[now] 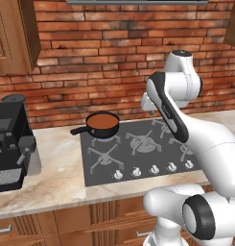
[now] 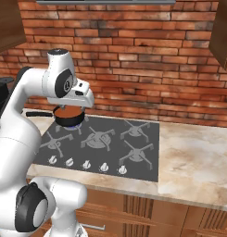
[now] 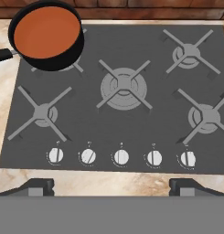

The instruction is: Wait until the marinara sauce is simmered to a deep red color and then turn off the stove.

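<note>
Orange-red marinara sauce [image 3: 46, 32] in saucepan [image 3: 49, 61] on the stove's [image 3: 127, 123] far-left burner.

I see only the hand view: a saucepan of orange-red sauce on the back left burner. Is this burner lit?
Observer: Yes. The left base view shows a small blue flame under the saucepan.
Operator: What stands to the left of the stove?
Observer: A black coffee machine stands on the counter, apart from the stove.
Operator: And what is behind the stove?
Observer: A red brick wall.
</note>
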Robot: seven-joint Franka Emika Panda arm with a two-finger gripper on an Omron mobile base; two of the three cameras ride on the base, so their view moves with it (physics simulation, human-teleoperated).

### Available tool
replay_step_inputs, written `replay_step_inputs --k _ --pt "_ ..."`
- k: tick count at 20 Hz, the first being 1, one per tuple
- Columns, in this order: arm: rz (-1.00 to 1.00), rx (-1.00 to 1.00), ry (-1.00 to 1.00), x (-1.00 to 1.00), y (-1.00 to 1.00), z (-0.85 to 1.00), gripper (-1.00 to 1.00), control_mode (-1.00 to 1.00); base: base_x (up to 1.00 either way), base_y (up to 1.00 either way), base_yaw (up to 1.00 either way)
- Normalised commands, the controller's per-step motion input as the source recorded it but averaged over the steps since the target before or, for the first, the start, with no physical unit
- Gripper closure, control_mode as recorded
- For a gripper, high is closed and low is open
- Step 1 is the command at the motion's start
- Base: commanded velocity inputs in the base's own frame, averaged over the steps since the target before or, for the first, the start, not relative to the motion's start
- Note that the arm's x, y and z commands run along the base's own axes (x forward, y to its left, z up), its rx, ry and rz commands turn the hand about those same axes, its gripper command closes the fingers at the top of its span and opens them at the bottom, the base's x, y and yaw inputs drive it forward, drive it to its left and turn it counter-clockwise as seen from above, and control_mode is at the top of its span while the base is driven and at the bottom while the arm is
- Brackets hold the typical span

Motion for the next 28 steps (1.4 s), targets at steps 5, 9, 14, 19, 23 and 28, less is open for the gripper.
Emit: replay_step_inputs --k 5,9,14,19,23,28 --pt "0.0 0.0 0.0 0.0 0.0 0.0 -1.0 -1.0 0.0 0.0 0.0" --pt "0.0 0.0 0.0 0.0 0.0 0.0 -1.0 -1.0 0.0 0.0 0.0" --pt "0.0 0.0 0.0 0.0 0.0 0.0 -1.0 -1.0 0.0 0.0 0.0" --pt "0.0 0.0 0.0 0.0 0.0 0.0 -1.0 -1.0 0.0 0.0 0.0" --pt "0.0 0.0 0.0 0.0 0.0 0.0 -1.0 -1.0 0.0 0.0 0.0" --pt "0.0 0.0 0.0 0.0 0.0 0.0 -1.0 -1.0 0.0 0.0 0.0"
